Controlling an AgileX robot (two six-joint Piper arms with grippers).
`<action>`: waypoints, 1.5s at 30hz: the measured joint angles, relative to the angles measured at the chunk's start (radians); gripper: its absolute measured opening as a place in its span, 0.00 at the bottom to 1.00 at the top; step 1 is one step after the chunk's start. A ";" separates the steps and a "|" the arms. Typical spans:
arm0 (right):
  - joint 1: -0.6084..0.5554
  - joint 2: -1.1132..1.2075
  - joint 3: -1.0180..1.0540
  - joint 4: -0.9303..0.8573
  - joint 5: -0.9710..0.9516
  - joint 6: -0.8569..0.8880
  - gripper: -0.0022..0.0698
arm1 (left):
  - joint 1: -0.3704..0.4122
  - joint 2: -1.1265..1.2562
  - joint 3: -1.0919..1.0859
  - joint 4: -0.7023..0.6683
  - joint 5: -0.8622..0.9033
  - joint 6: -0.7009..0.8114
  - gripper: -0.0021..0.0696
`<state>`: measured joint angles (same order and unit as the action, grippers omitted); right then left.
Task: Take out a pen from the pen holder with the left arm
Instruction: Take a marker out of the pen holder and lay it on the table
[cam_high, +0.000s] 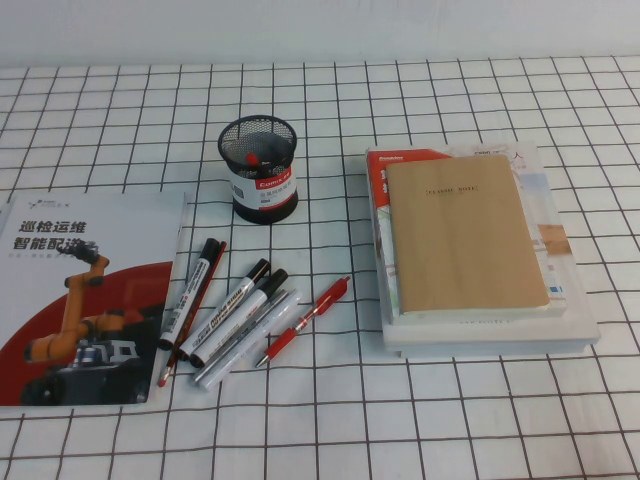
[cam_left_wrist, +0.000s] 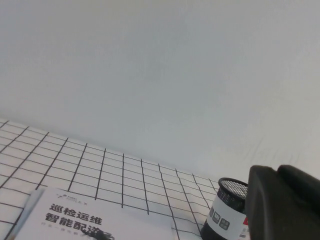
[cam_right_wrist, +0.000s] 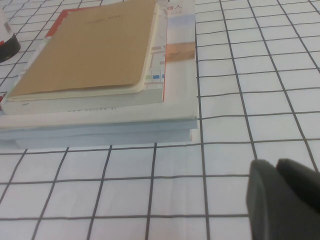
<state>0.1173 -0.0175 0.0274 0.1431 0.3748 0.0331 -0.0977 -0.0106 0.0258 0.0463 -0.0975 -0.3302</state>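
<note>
Nearest, the left hand (cam_left_wrist: 280, 200) is held clenched on nothing, raised by the near left corner of the counter (cam_high: 450, 420), close to the brochure (cam_high: 85, 300). The right hand (cam_right_wrist: 280, 195) is parked low at the near right edge, before the stacked books (cam_high: 470, 250); its state cannot be told. Several markers (cam_high: 235, 310) and a red pen (cam_high: 305, 320) are laid mid-counter. Farther back, left of centre, the pen holder (cam_high: 259, 166) is stood upright, with what may be a red-capped pen inside. The reach is judged not yet begun: the left hand must be released, carried over the holder's mouth and lowered onto that pen.
</note>
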 joint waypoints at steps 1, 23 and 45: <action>0.000 0.000 0.000 0.000 0.000 0.000 0.01 | 0.000 0.000 0.000 0.000 0.000 -0.021 0.03; 0.000 0.000 0.000 0.000 0.000 0.000 0.01 | -0.011 0.543 -0.352 -0.004 0.351 0.013 0.03; 0.000 0.000 0.000 0.000 0.000 0.000 0.01 | -0.328 1.267 -0.652 -0.020 -0.122 0.193 0.03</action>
<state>0.1173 -0.0175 0.0274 0.1431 0.3748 0.0331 -0.4258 1.2563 -0.6263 0.0260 -0.2196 -0.1375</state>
